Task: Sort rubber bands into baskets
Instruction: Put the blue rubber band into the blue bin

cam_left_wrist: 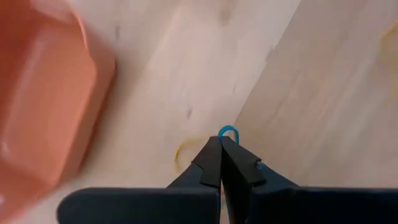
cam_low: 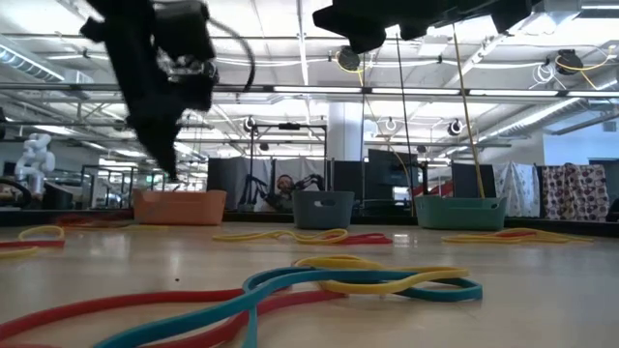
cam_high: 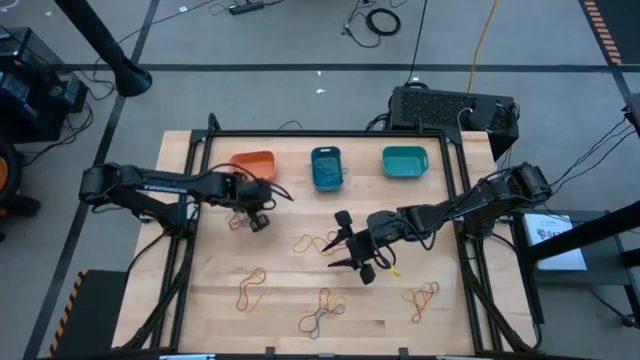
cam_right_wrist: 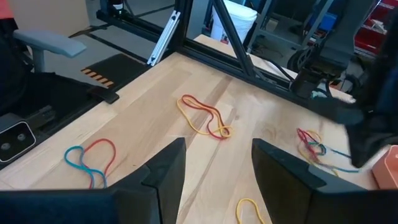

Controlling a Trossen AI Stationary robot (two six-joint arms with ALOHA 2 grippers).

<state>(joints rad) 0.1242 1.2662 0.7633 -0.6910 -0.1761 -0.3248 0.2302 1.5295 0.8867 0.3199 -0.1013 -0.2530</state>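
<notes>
Three baskets stand in a row at the table's far side: orange (cam_high: 253, 165), blue (cam_high: 328, 167) and teal (cam_high: 405, 162). My left gripper (cam_high: 256, 216) hovers just near of the orange basket (cam_left_wrist: 43, 93), shut on a blue rubber band (cam_left_wrist: 227, 131), over a small tangle of bands (cam_high: 238, 221). A yellow band (cam_left_wrist: 180, 153) lies on the wood below it. My right gripper (cam_high: 345, 248) stands open at mid-table, nothing between its fingers (cam_right_wrist: 168, 169), beside a yellow and red band (cam_high: 316, 242). My left gripper pinches the blue rubber band between its two shut fingertips, coming steeply from above. A small loop of the band (cam_left_wrist: 227, 131) sticks out past the tips. The rest of it stretches back to the tangle on the table.
More bands lie on the near half of the table: an orange and red one (cam_high: 250, 286), a mixed knot (cam_high: 322, 312), another at the right (cam_high: 422, 297). In the right wrist view lie a red-yellow pair (cam_right_wrist: 205, 119) and a blue-red pair (cam_right_wrist: 90, 159). A black frame borders the table.
</notes>
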